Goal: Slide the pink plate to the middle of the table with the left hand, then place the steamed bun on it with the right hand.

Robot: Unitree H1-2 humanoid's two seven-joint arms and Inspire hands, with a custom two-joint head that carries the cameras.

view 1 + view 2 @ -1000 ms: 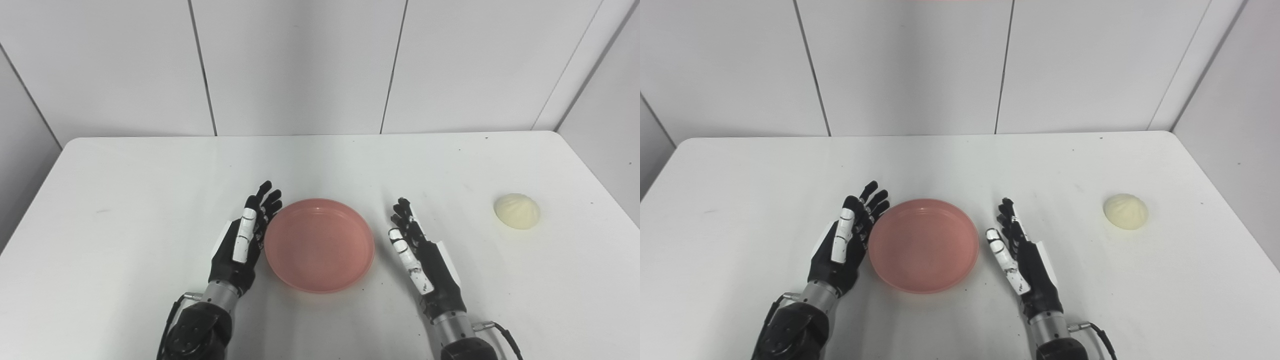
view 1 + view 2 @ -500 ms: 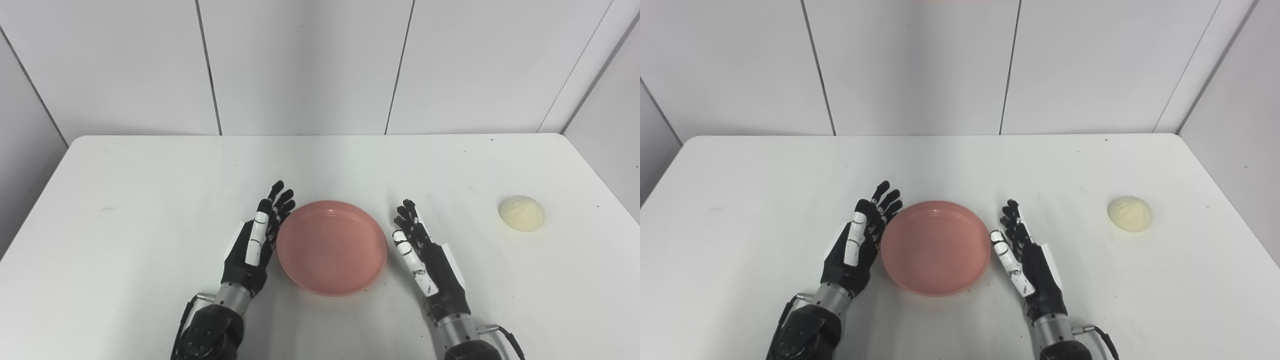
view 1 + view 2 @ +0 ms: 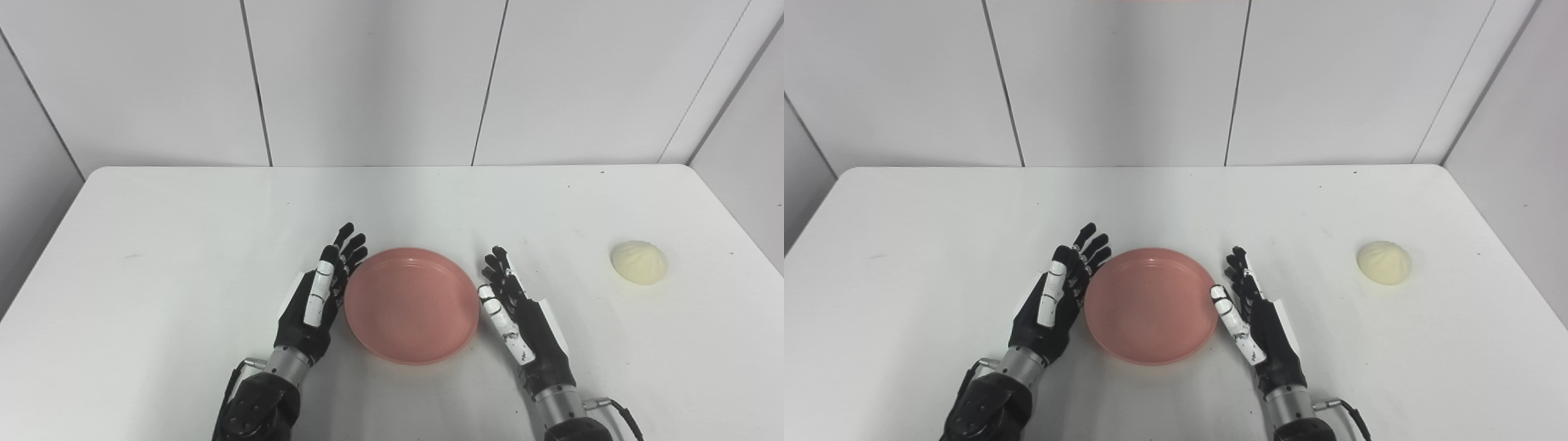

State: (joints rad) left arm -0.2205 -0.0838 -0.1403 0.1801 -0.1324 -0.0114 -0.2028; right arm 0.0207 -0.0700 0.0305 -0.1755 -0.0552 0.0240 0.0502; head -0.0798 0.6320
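Observation:
The round pink plate point(image 3: 411, 304) lies flat on the white table point(image 3: 184, 245), a little in front of its middle. My left hand point(image 3: 317, 296) stands on edge along the plate's left rim, open, fingers stretched forward, touching or nearly touching the rim. My right hand point(image 3: 520, 318) stands open against the plate's right rim, its thumb at the rim. The pale cream steamed bun point(image 3: 639, 262) sits by itself near the table's right edge, well to the right of my right hand. Neither hand holds anything.
White wall panels rise behind the table's far edge point(image 3: 392, 166). The table's right edge runs just past the bun. No other objects are on the tabletop.
The left hand has pushed the plate a little to the right, closing the gap to the right hand, which has stayed put. The camera has also shifted slightly.

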